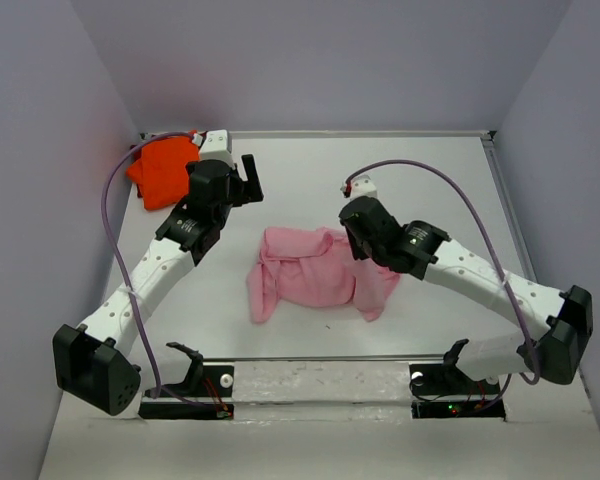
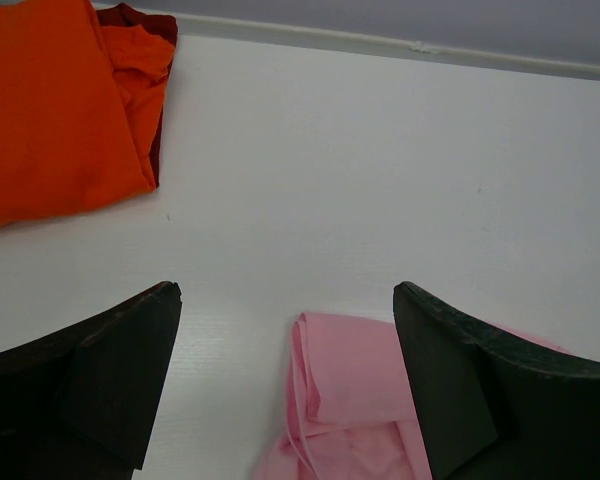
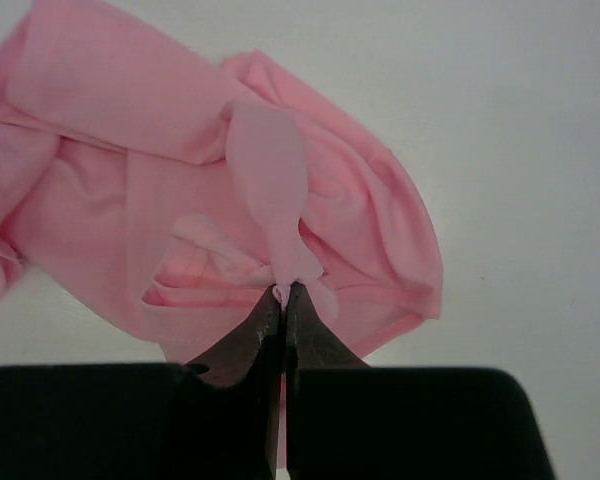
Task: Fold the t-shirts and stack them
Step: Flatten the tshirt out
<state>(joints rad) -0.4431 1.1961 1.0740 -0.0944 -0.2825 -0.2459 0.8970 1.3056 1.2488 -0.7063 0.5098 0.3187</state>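
We see the pink shirt [image 1: 315,272] lying crumpled near the middle of the white tabletop [image 1: 430,180], between the two arms. The right end effector [image 3: 283,293] is pressed together on a small pinch of pink cloth at the shirt's right side. In its wrist view a narrow fold runs from the heap straight into the closed tips, and the rest of the shirt spreads loose and wrinkled on the surface.

The left end effector [image 2: 285,295] is spread wide and holds nothing. It hangs over bare tabletop, with an edge of the pink shirt showing below and between its fingers.

The orange shirt [image 1: 163,170] sits folded in the far left corner, well apart from the pink one. It rests on the dark red shirt [image 2: 150,17] — we only see that one as a thin edge peeking out along the orange shirt's side.
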